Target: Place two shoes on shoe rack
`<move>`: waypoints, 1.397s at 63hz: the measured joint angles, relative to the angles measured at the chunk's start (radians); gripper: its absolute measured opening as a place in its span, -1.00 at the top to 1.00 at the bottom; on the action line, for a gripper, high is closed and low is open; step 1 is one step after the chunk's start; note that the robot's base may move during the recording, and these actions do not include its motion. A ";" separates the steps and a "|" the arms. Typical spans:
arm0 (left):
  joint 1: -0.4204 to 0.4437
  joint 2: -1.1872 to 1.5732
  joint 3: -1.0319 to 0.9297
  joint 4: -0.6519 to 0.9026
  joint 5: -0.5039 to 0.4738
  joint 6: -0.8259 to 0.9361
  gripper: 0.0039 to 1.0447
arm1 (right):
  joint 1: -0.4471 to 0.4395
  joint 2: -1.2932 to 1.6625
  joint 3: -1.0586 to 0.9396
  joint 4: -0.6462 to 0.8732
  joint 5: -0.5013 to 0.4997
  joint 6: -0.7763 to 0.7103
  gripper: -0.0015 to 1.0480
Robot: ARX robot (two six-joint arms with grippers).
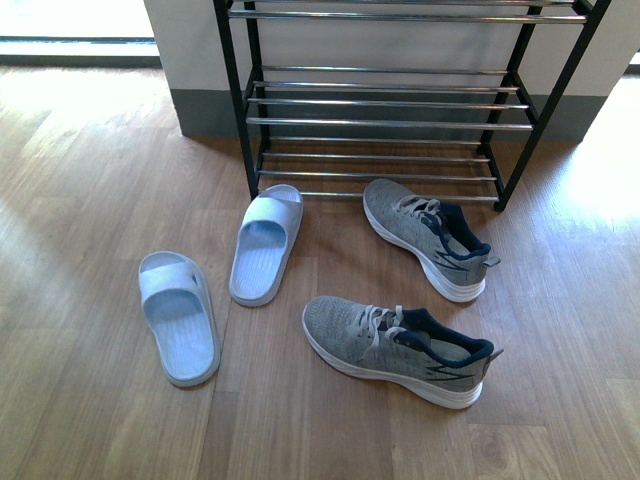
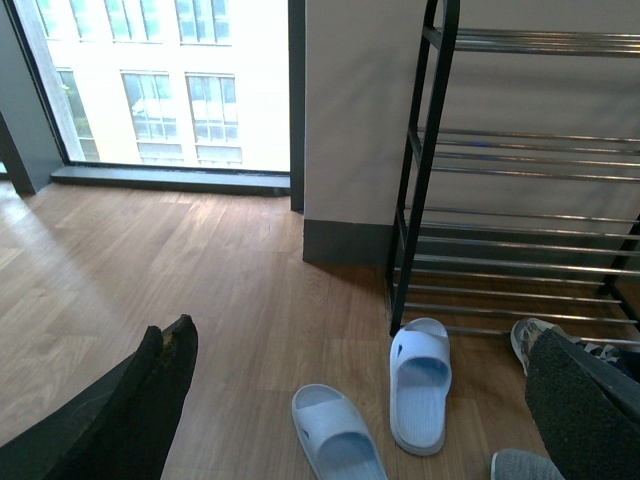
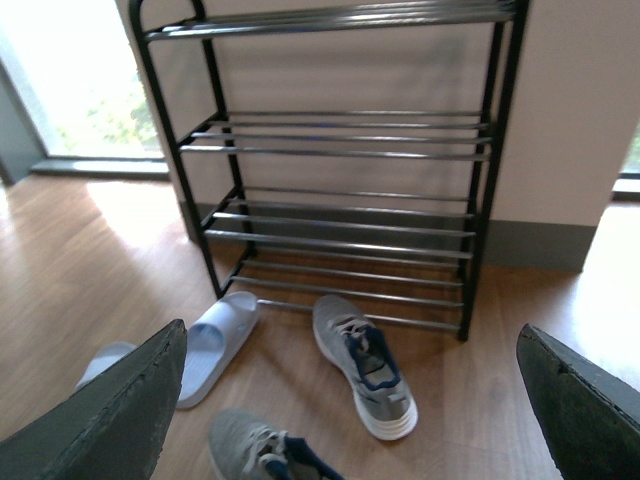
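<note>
Status: opening step, with no shoe lifted and none on the shoe rack (image 1: 390, 123), whose visible bars carry nothing. All four shoes lie on the wooden floor (image 1: 90, 180) in front of it. Far sneaker (image 1: 425, 237) lies just before the lowest tier, toe angled toward the bars. Near sneaker (image 1: 395, 348) lies closer to the robot, apart from its mate, toe pointing left. Inner slide (image 1: 265, 245) lies with its toe close to the rack's left leg. Outer slide (image 1: 178, 315) lies further left and nearer the robot, not touching the inner one.

Left gripper (image 2: 355, 335): jaws spread wide, nothing held, raised above the slides. Right gripper (image 3: 350, 335): jaws likewise wide apart and empty, raised above the sneakers.

Judgement: the next move calls for one arm to descend on a shoe, most readily the right arm onto a sneaker's collar, then close on it and lift it to a tier.

Obstructions: nothing lies between the shoes and the rack. The black side legs and the narrow gaps between tiers limit the entry angle, so a shoe would need to go in level. Wall (image 1: 190, 50) stands directly behind the rack. Window (image 2: 150, 80) lies off to the left and plays no part.
</note>
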 joint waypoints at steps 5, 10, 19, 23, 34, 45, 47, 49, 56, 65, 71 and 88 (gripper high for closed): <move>0.000 0.000 0.000 0.000 0.000 0.000 -0.83 | 0.087 0.322 0.060 0.225 0.063 0.008 -0.82; 0.000 0.000 0.000 0.000 0.000 0.000 -0.83 | 0.140 0.693 0.185 0.389 0.132 0.009 -0.82; 0.000 0.000 0.000 0.000 0.000 0.000 -0.83 | 0.170 1.342 0.479 0.426 0.187 0.011 -0.82; 0.000 0.000 0.000 0.000 0.000 0.000 -0.83 | 0.172 1.546 0.605 0.401 0.220 0.002 -0.82; 0.000 0.000 0.000 0.000 0.000 0.000 -0.83 | 0.165 1.944 0.956 0.294 0.296 -0.019 -0.82; 0.000 0.000 0.000 0.000 0.000 0.000 -0.83 | 0.162 2.197 1.265 0.194 0.352 -0.022 -0.82; 0.000 0.000 0.000 0.000 0.000 0.000 -0.83 | 0.162 2.234 1.316 0.175 0.362 -0.024 -0.82; 0.000 0.000 0.000 0.000 0.000 0.000 -0.83 | 0.162 2.267 1.363 0.159 0.375 -0.027 -0.82; 0.000 0.000 0.000 0.000 0.000 0.000 -0.83 | 0.158 2.399 1.554 0.088 0.447 -0.045 -0.82; 0.000 0.000 0.000 0.000 0.000 0.000 -0.83 | 0.139 2.504 1.711 0.039 0.478 -0.053 -0.82; 0.000 0.000 0.000 0.000 0.000 0.000 -0.83 | 0.129 2.546 1.776 0.019 0.486 -0.075 -0.82; 0.000 0.000 0.000 0.000 0.000 0.000 -0.83 | 0.121 2.627 1.894 -0.088 0.473 -0.100 -0.82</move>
